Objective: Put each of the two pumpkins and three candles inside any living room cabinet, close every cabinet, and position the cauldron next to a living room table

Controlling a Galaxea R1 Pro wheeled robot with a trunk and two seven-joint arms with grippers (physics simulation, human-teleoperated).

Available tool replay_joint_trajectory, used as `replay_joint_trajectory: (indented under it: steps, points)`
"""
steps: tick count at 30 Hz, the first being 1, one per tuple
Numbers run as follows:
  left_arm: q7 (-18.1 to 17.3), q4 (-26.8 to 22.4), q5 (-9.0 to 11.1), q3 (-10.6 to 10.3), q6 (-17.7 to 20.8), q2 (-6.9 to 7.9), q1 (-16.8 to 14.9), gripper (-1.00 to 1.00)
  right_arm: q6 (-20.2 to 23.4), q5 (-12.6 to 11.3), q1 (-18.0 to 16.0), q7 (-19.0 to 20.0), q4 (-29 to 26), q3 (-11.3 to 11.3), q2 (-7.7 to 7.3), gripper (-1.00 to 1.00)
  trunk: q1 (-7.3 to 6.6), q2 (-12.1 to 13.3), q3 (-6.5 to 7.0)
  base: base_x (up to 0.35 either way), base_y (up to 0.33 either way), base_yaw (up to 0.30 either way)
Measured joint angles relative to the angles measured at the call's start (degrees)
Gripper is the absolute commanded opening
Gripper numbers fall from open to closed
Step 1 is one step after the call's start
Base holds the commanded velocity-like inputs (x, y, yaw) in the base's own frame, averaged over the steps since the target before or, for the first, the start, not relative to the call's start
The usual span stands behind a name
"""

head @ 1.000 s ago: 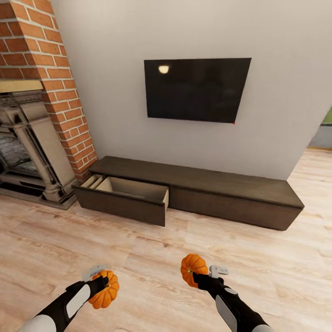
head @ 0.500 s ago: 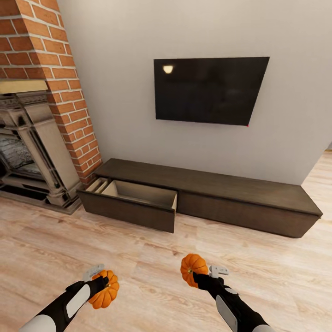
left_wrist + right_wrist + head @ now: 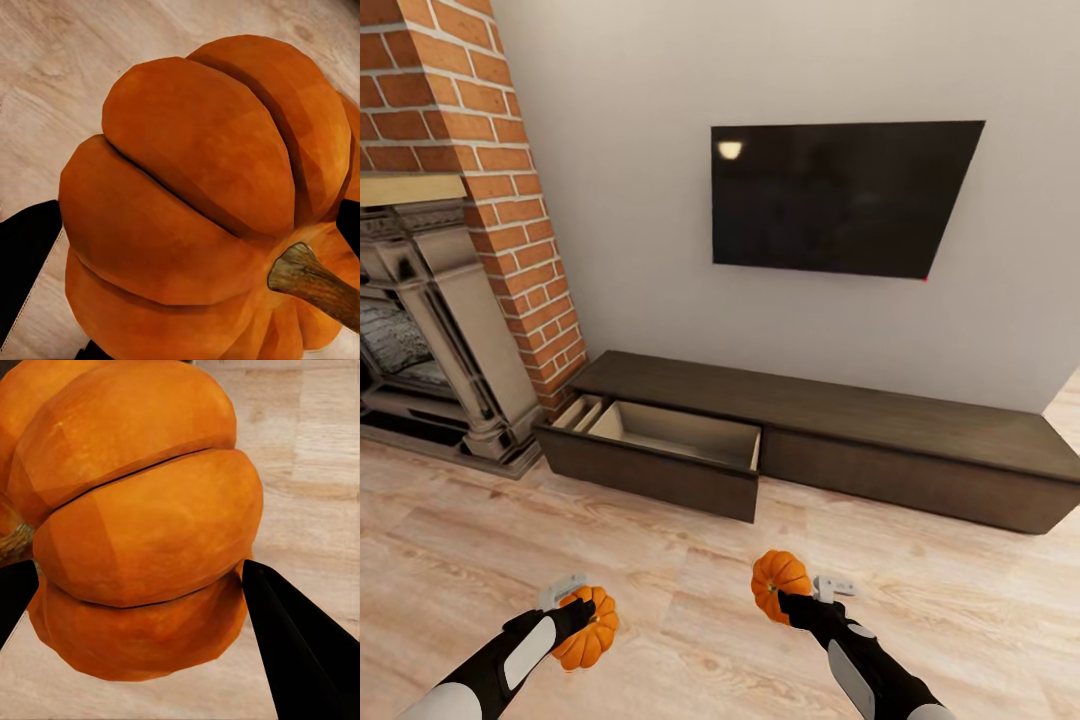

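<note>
Each arm carries an orange ribbed pumpkin above the wood floor. My left gripper (image 3: 582, 618) is shut on one pumpkin (image 3: 588, 630) at lower left; up close, that pumpkin (image 3: 202, 210) has a brown stem and sits between black fingers (image 3: 22, 262). The other pumpkin (image 3: 779, 584) is held in my right gripper (image 3: 785, 600), which is shut on it; the right wrist view has this pumpkin (image 3: 142, 525) clamped between black fingers (image 3: 300, 645). Ahead stands the long dark-brown cabinet (image 3: 880, 420), its left drawer (image 3: 660, 455) pulled open with a beige interior. Candles and cauldron are out of view.
A brick fireplace (image 3: 450, 250) with a stone surround stands at the left, close to the open drawer's end. A black TV (image 3: 840, 195) hangs on the white wall above the cabinet. Bare wood floor (image 3: 690, 580) lies between me and the cabinet.
The whole view has shifted: cabinet, TV and fireplace slid rightward and slightly lower as the camera moved. Both arms hold their pumpkins in the same pose.
</note>
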Motion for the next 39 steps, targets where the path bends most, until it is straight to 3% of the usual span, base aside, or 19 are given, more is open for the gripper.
replay_joint_trajectory:
  steps: [27,39]
  points:
    - [0.0,0.0,0.0,0.0,0.0,0.0,0.0,-1.0,0.0,0.0,0.0,-0.1,0.0,0.0,0.0,-1.0,0.0,0.0,0.0,0.253,0.199,-0.002]
    - [0.0,0.0,-0.1,0.1,0.0,-0.01,0.0,-1.0,0.0,0.0,0.0,-0.1,0.0,0.0,-0.04,-1.0,0.03,0.0,0.0,0.074,0.269,-0.217]
